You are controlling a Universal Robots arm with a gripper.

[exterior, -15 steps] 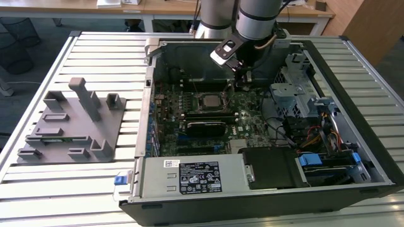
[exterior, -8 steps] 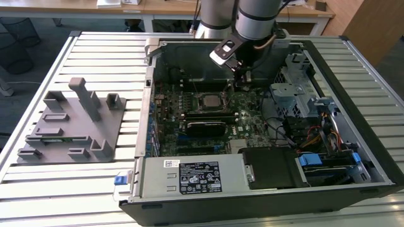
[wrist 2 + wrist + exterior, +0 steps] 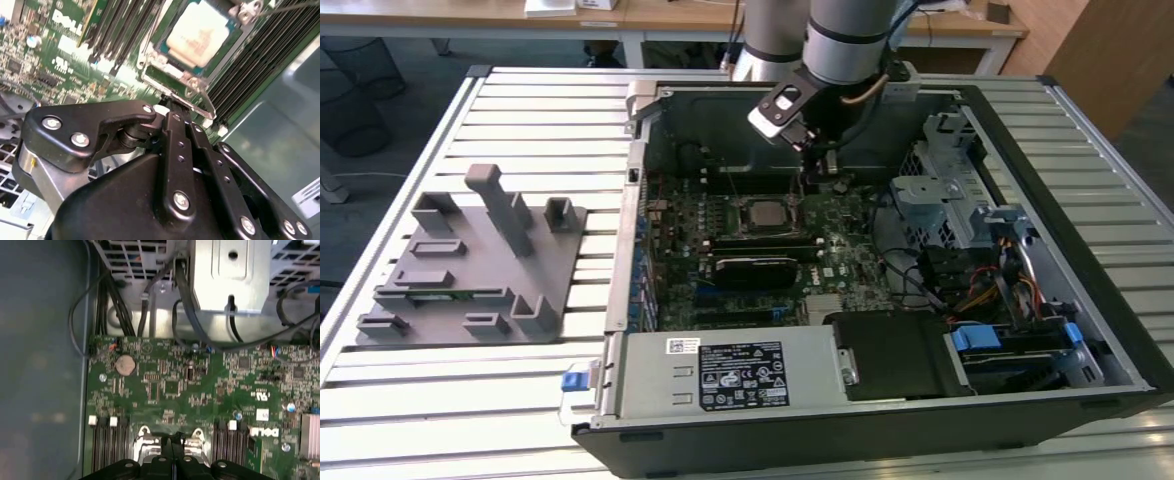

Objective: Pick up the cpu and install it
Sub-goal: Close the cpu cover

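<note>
The cpu lies flat in the motherboard socket inside the open computer case, its silvery-beige top showing in the second wrist view inside the metal socket frame. My gripper hangs just above the board at the socket's side, toward the exterior view's right. Its black fingers are shut together with nothing visible between them, the tips close to the socket's wire lever. The cpu is apart from the fingers.
A grey plastic fixture with upright posts stands on the slatted table at the exterior view's left. Inside the case are memory slots, a round battery, black cables, a drive cage and the power supply.
</note>
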